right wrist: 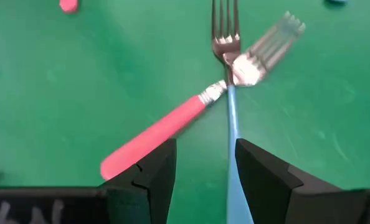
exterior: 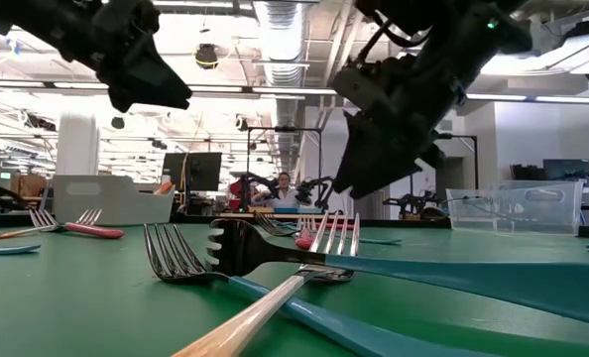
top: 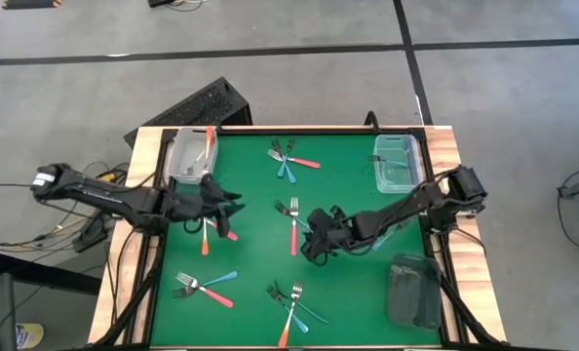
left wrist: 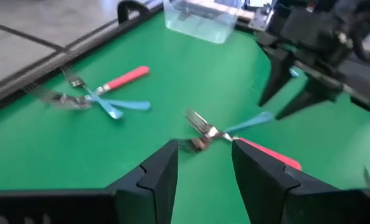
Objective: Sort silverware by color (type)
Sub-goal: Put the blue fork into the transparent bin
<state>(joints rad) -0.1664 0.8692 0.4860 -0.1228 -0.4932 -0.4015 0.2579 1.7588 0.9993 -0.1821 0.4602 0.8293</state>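
Forks with pink-red, light blue and orange handles lie flat in small crossed groups on the green mat (top: 358,292). My right gripper (top: 314,249) hovers open just above the middle pair. In its wrist view, its fingers (right wrist: 154,171) stand on either side of the blue fork's handle (right wrist: 233,130), with the pink-red fork (right wrist: 154,140) crossing beside it. My left gripper (top: 233,207) is open and empty above the mat's left part, over an orange and pink pair (top: 207,239). It points toward the same middle pair (left wrist: 213,132).
A clear bin (top: 190,156) holding an orange fork stands at the far left. Another clear bin (top: 397,161) is at the far right, and a dark bin (top: 413,291) at the near right. More fork groups lie far centre (top: 289,161), near left (top: 204,285) and near centre (top: 289,307).
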